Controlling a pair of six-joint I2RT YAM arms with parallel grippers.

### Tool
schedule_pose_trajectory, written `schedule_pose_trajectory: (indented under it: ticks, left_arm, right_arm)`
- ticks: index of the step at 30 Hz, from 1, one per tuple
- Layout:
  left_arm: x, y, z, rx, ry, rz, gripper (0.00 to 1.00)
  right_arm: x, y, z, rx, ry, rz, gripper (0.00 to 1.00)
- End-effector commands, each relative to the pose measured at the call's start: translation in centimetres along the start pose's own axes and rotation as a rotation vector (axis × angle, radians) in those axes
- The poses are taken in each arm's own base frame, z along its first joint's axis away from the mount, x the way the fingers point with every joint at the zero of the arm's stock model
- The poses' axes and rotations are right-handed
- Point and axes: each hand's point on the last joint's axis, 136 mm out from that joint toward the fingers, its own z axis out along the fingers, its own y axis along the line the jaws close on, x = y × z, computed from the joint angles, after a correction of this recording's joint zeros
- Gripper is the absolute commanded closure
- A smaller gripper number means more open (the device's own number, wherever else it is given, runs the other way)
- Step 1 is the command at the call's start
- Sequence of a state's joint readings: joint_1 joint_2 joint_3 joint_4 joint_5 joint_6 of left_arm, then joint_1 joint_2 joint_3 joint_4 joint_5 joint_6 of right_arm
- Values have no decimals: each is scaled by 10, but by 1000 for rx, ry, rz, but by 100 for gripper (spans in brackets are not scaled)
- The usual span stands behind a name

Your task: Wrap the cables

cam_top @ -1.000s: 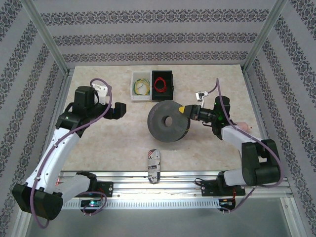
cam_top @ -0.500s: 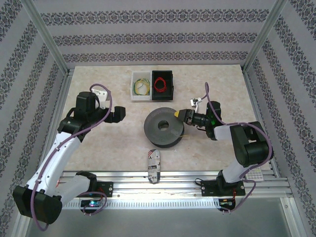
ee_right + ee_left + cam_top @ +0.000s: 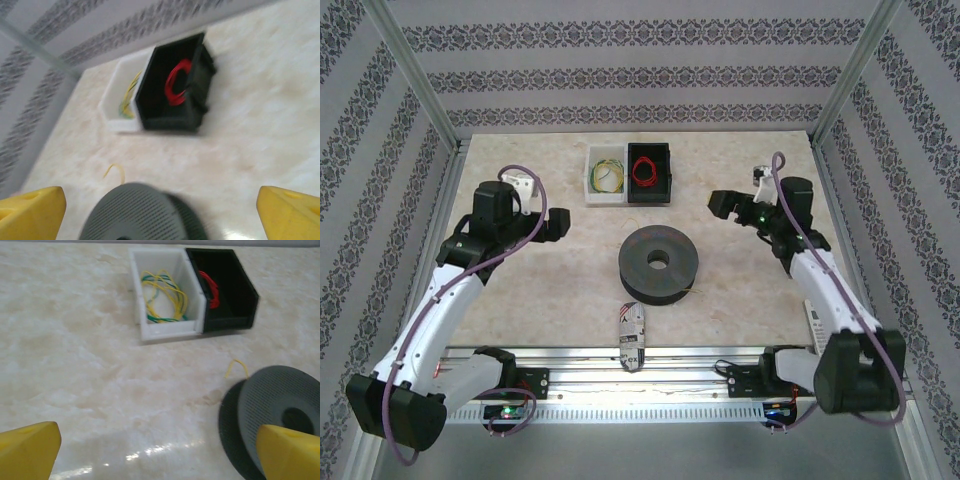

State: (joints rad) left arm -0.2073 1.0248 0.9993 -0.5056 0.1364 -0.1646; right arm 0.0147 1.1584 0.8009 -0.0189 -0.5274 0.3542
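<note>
Two grippers, both released, nothing held. L gripper (image 3: 558, 222) sits left of the grey spool (image 3: 660, 262), R gripper (image 3: 720, 203) right of it & further back. Spool lies flat on the table (image 3: 540, 300) btwn them, touching neither.

Yellow cable (image 3: 236, 367): a short loose end shows, curling up just beside the spool's far rim.

L wrist cam: L gripper (image 3: 160, 450) fingertips (image 3: 30, 447) stand wide apart at the bottom corners. Cable end is ahead & right of the gap, well apart from both tips. Spool (image 3: 280, 400) sits close by the right-side tip.

R wrist cam (blurred): R gripper (image 3: 160, 212) also spread wide, fingertips (image 3: 30, 212) at the corners. Cable end (image 3: 115, 171) is ahead, left of centre, just past the spool (image 3: 145, 210) rim, clear of the fingers.

Further back: white bin (image 3: 605, 198) w/ yel + grn wire loops (image 3: 607, 177), black bin (image 3: 667, 175) w/ red wire (image 3: 643, 170). Bins are side by side, touching.
</note>
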Motion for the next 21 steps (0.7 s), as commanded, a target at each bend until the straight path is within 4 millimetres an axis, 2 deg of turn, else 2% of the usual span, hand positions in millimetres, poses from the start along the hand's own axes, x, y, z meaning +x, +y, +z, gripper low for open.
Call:
schedule_pose_trajectory:
  ticks: [1,5,7,10,13,14,16,18,21]
  left_arm:
    - [-8,44,-7,-228,-134,6,0]
    - [21,80,6,-397,-239,57,0]
    - [35,98,14,-484,-266,42,0]
    - [53,115,27,-556,-283,34,0]
    - [74,128,42,-571,-280,40,0]
    - [82,132,47,-570,-272,36,0]
    - [93,140,57,-542,-284,22,0]
    - [91,139,63,-500,-277,18,0]
    - [74,138,69,-439,-438,-7,0]
  right_arm:
    - [6,-49,-25,308,-68,-188,2]
    - [9,-73,-36,441,-233,-329,2]
    - [24,-87,-30,473,-244,-362,2]
    - [51,-109,-17,513,-186,-351,2]
    - [73,-119,-4,514,-120,-352,2]
    - [58,-113,0,498,-152,-372,2]
    - [48,-118,5,507,-217,-382,2]
    - [40,-125,15,510,-203,-375,2]
    - [41,-137,32,511,-224,-380,2]
